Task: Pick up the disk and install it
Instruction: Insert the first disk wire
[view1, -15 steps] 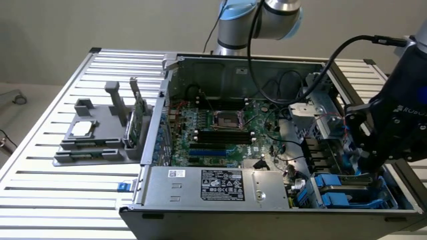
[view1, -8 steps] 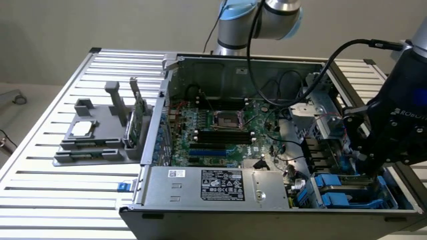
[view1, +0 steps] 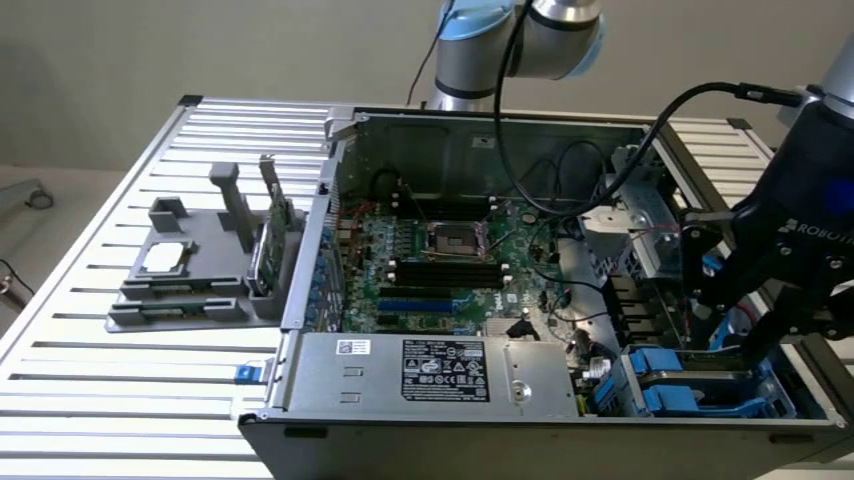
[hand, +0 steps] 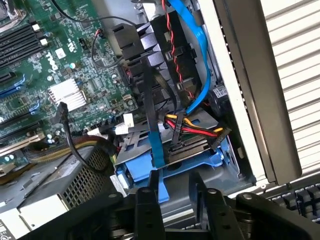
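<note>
The claw (hand: 175, 194) sits closest to the wrist camera, its two black fingers (hand: 147, 207) apart with an open gap between them and nothing clamped. Just beyond the tips lies the disk (hand: 137, 168), flat in its blue carrier, in the drive bay at the corner of the open computer case (hand: 235, 75). In the exterior view the claw (view1: 731, 335) hangs over that same corner, at that view's right, above the blue carriers (view1: 674, 372).

The main hazard is wiring. A blue data cable (hand: 200, 65) and a red, yellow and black power plug (hand: 192, 131) cross the top of the disk, and a thin black-and-blue strap (hand: 150, 110) runs down right beside one finger. Any sideways drift could hook a finger under these and tug a connector loose. Whether the carrier is latched fully home is hard to judge from here; if not, a brush from the claw may tilt or unseat it.
</note>
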